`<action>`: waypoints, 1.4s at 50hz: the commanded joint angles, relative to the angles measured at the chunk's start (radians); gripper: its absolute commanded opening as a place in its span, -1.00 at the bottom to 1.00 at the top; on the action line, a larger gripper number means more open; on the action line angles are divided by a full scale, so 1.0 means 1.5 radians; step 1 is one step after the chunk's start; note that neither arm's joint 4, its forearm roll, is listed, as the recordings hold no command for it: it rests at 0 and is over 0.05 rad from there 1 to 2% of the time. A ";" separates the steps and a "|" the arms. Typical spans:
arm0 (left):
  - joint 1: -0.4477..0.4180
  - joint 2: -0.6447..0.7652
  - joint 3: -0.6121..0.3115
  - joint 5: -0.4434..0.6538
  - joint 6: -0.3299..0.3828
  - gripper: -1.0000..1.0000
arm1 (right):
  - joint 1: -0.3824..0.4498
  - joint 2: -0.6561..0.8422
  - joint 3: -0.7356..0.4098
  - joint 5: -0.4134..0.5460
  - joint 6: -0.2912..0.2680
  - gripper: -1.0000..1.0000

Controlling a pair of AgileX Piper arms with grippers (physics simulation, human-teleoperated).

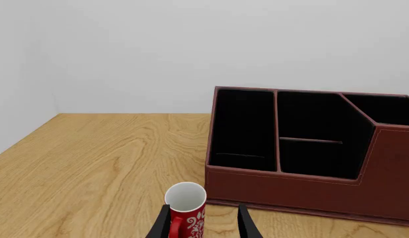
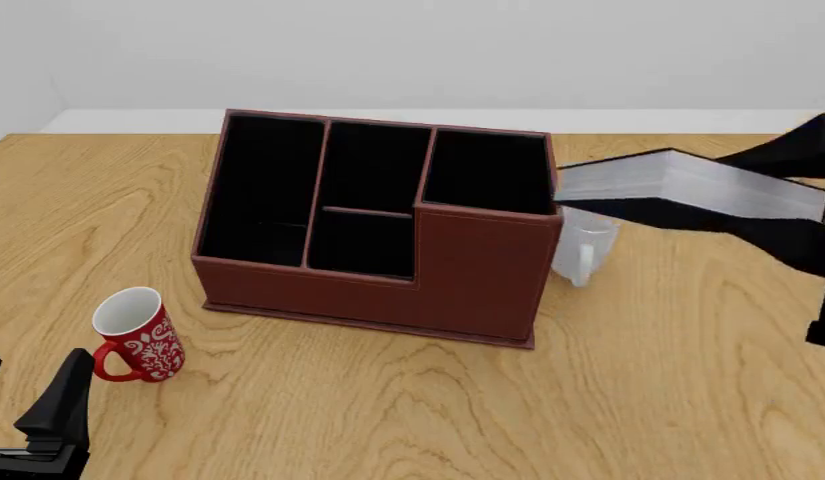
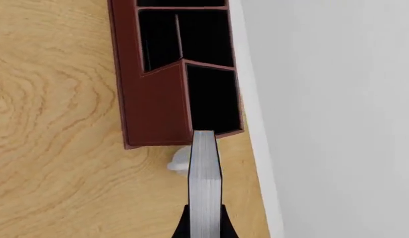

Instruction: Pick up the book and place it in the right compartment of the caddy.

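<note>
The reddish-brown caddy [image 2: 479, 275] stands mid-table with its black interior open upward. Its right compartment [image 2: 486, 170] is square, behind the tallest front wall. My right gripper [image 2: 775, 195] is shut on the black book [image 2: 679, 185] and holds it flat in the air. The white page edges face me. The book's free end reaches the caddy's right wall at rim height. In the right wrist view the book [image 3: 205, 188] points at the right compartment [image 3: 211, 99]. My left gripper [image 2: 45, 425] is open and empty at the near left.
A red patterned mug [image 2: 135, 335] stands left of the caddy's front, just ahead of my left gripper's fingers [image 1: 163, 223]. A pale translucent mug [image 2: 582, 245] stands right of the caddy, under the held book. The table's back edge meets a white wall.
</note>
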 commanded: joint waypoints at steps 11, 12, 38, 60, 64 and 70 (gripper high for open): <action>0.000 0.000 0.000 0.000 0.000 1.00 | 0.016 0.062 -0.111 -0.036 -0.002 -1.00; 0.000 0.000 0.000 0.000 0.000 1.00 | 0.015 0.067 -0.111 -0.042 -0.004 -1.00; 0.000 0.000 0.000 0.000 0.000 1.00 | 0.013 0.190 -0.129 -0.156 -0.028 -1.00; 0.000 0.000 0.000 0.000 0.000 1.00 | 0.025 0.262 -0.142 -0.207 -0.024 -1.00; 0.000 0.000 0.000 0.000 0.000 1.00 | 0.024 0.272 -0.141 -0.213 -0.025 -1.00; 0.000 0.000 0.000 0.000 0.000 1.00 | 0.026 0.285 -0.149 -0.216 -0.023 -1.00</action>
